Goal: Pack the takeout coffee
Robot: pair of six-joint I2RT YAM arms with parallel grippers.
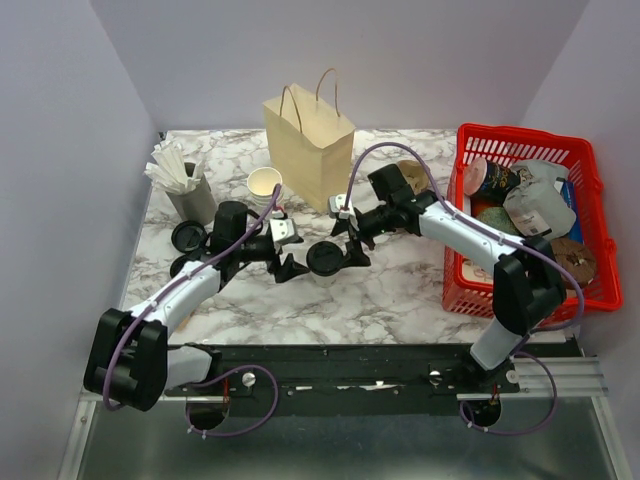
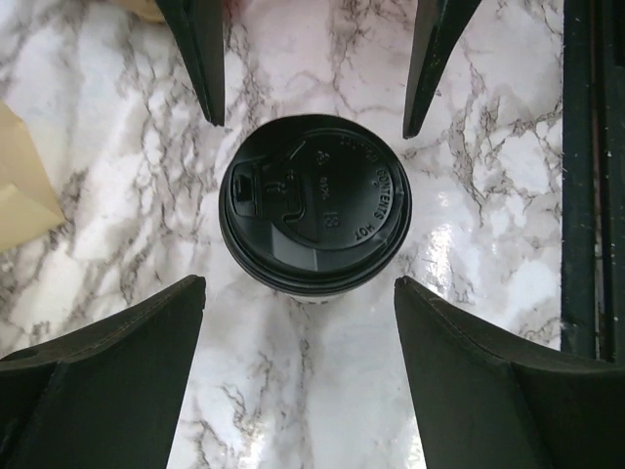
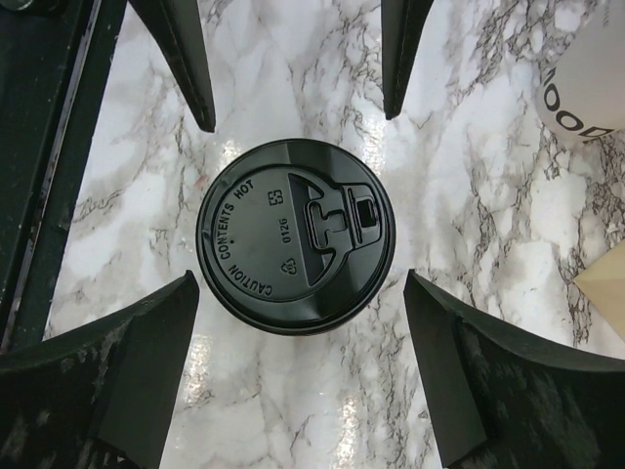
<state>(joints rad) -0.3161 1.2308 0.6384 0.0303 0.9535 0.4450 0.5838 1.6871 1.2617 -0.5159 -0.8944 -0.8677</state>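
The takeout coffee [image 1: 325, 259], a small white cup with a black lid, stands upright on the marble table in front of the tan paper bag [image 1: 310, 148]. My left gripper [image 1: 293, 262] is open just left of it. My right gripper [image 1: 351, 249] is open just right of it. In the left wrist view the lid [image 2: 314, 205] sits just beyond my left gripper [image 2: 299, 283], untouched. In the right wrist view the lid [image 3: 296, 237] lies partly between the tips of my right gripper [image 3: 302, 277], with small gaps on both sides.
A red basket [image 1: 470, 290] of packaged goods stands at the right. A lidless white cup [image 1: 264, 184], a grey holder of white sticks [image 1: 192, 198] and loose black lids [image 1: 187, 237] are at the back left. The table's front edge runs just before the arm bases.
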